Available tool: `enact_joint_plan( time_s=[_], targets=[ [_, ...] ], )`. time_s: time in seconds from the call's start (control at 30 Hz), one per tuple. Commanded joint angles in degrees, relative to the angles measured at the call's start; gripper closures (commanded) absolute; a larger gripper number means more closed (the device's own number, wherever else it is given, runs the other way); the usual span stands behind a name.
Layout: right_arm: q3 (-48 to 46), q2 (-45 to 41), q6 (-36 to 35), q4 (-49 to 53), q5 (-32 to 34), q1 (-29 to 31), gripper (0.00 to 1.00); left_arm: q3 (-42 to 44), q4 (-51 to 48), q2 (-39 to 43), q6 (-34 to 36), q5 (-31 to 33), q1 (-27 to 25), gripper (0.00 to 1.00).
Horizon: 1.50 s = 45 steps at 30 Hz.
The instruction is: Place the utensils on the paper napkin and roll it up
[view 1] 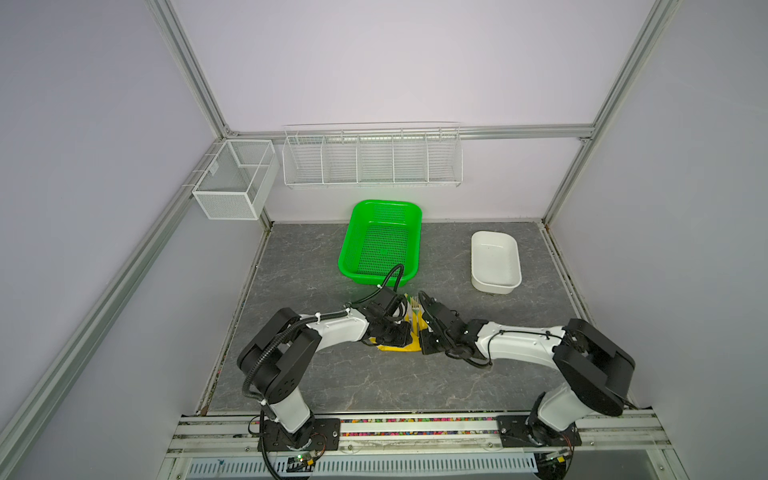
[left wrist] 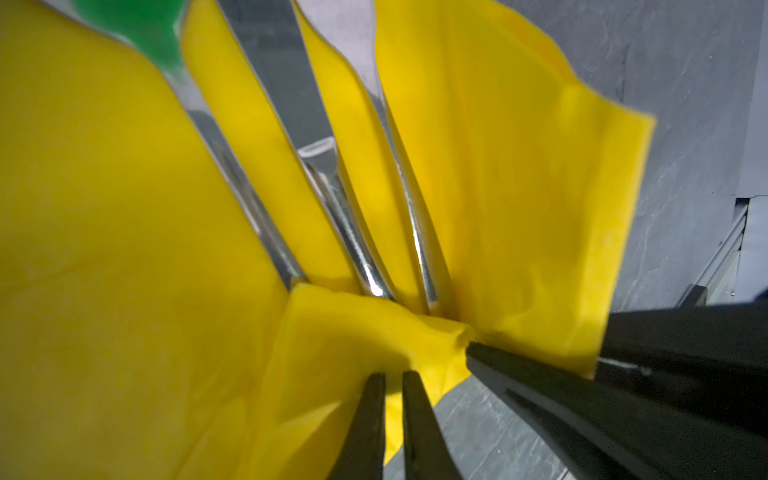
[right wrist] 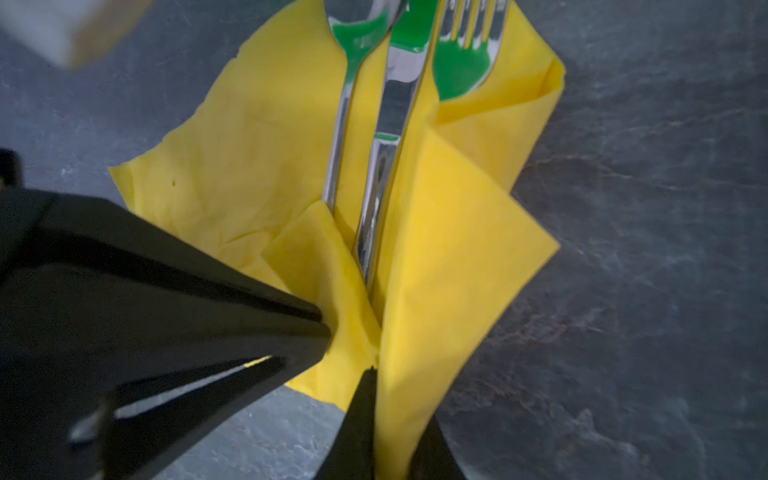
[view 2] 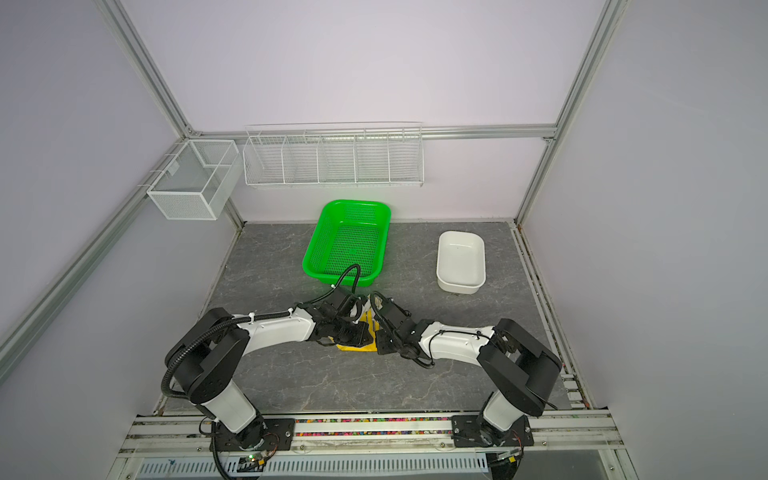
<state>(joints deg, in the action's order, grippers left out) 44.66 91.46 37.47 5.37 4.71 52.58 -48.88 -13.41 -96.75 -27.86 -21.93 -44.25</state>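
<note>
Here, the left tool is pinched shut on a raised fold of the paper napkin at the handle end. The napkin lies on the grey bench between both arms, near the green basket. On it rest the utensils: spoon, knife and fork, side by side. The right tool grips the napkin's other flap, lifted over the fork's handle. A white tub stands well apart, farther right.
</note>
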Motion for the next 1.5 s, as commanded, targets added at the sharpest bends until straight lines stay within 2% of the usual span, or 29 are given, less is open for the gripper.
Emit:
enact_joint_plan(
  time_s=[0.0,0.17,0.47,0.77,1.03,1.47],
  targets=[
    [1.52,0.74,-0.98,2.54,2.24,0.51,0.83,0.63,1.41,0.78,-0.27,-0.30,0.39,0.88],
    [1.32,0.29,-0.02,2.55,2.52,0.63,0.80,0.77,1.09,1.19,-0.10,-0.17,0.48,0.88],
    [-1.73,-3.14,3.47,-3.08,-0.48,-0.90,0.61,1.42,2.01,1.63,-0.66,-0.22,0.66,0.88],
    [-5.31,-5.24,4.80,-11.00,-7.02,-4.12,0.60,1.14,1.84,1.23,-0.92,-0.16,0.74,0.88],
    [-5.93,-2.85,5.89,-16.36,-11.44,-4.58,0.62,1.50,2.17,1.56,-1.41,-0.11,0.92,0.88],
    [-9.11,-0.81,9.51,-22.72,-13.76,-4.58,0.66,2.65,3.99,2.02,-3.04,-1.09,2.15,0.88]
  ],
)
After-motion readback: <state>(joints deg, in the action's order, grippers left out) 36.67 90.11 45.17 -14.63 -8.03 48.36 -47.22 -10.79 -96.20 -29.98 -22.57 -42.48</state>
